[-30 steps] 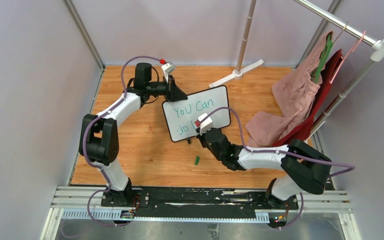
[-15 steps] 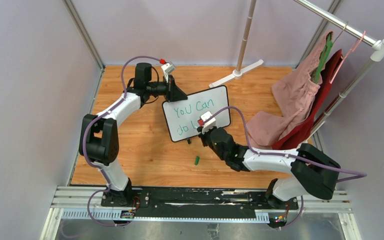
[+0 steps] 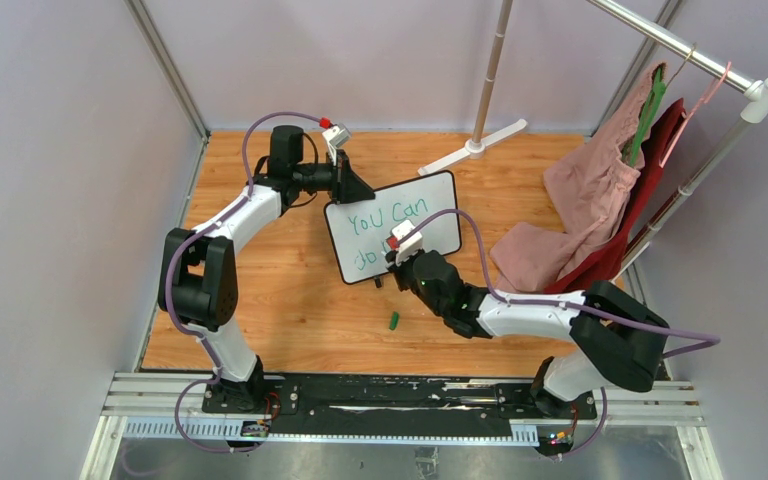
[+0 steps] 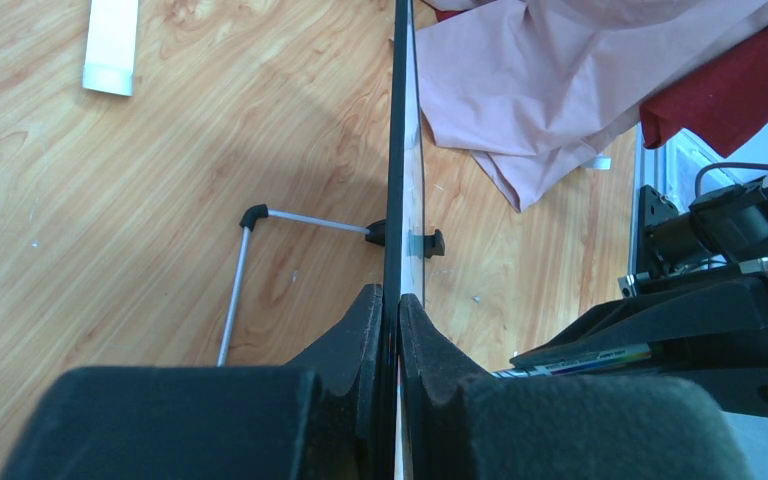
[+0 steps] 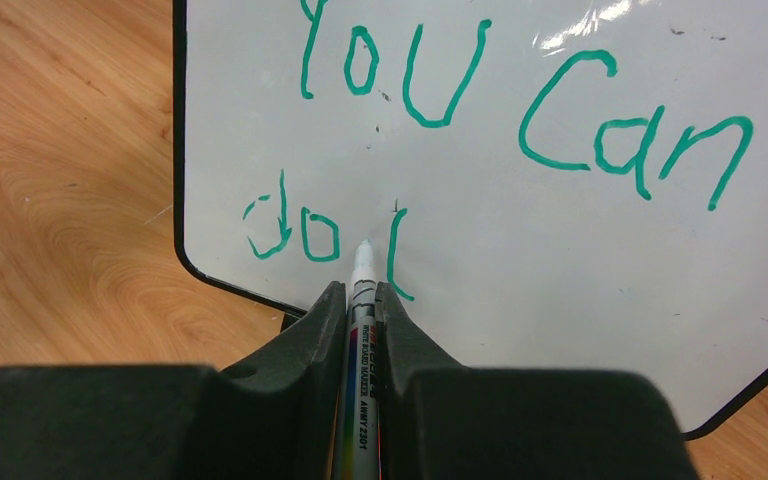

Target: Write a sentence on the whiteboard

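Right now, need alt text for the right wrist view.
The right claw, shut on a whiteboard marker, points its tip at the whiteboard, between "do" and a single stroke on the lower line. The green writing above reads "You Can". A wooden table shows at left.

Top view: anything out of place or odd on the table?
A small green piece, likely a marker cap, lies loose on the wooden table before the black-rimmed whiteboard. A pink cloth sags from the rack onto the table. No visible damage.
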### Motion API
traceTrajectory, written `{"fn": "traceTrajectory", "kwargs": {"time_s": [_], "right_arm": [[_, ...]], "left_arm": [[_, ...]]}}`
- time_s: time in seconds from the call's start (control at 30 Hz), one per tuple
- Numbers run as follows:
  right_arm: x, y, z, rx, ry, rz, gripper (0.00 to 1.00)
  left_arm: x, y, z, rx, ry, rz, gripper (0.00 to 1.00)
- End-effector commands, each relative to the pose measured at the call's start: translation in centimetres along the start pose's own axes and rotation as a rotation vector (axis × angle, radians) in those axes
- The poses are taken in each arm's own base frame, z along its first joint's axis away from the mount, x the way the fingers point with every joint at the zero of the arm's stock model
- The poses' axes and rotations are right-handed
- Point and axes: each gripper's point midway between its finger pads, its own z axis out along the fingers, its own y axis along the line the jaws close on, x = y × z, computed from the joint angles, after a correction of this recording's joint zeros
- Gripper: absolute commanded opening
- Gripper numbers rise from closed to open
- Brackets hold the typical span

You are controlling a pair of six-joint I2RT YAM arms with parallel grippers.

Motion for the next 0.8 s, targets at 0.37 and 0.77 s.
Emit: {"fn": "traceTrajectory", "kwargs": {"time_s": [0.37, 0.77], "right_arm": [[-0.2, -0.6, 0.9, 0.036, -0.003, 0.01, 0.0], [0.3, -1.7, 1.3, 0.069, 0.011, 0.028, 0.0]], "left_arm": [[2.5, 0.1, 0.7, -0.022, 0.053, -0.052, 0.0], [2.5, -0.1, 0.8, -0.019, 0.055, -0.051, 0.0]]}}
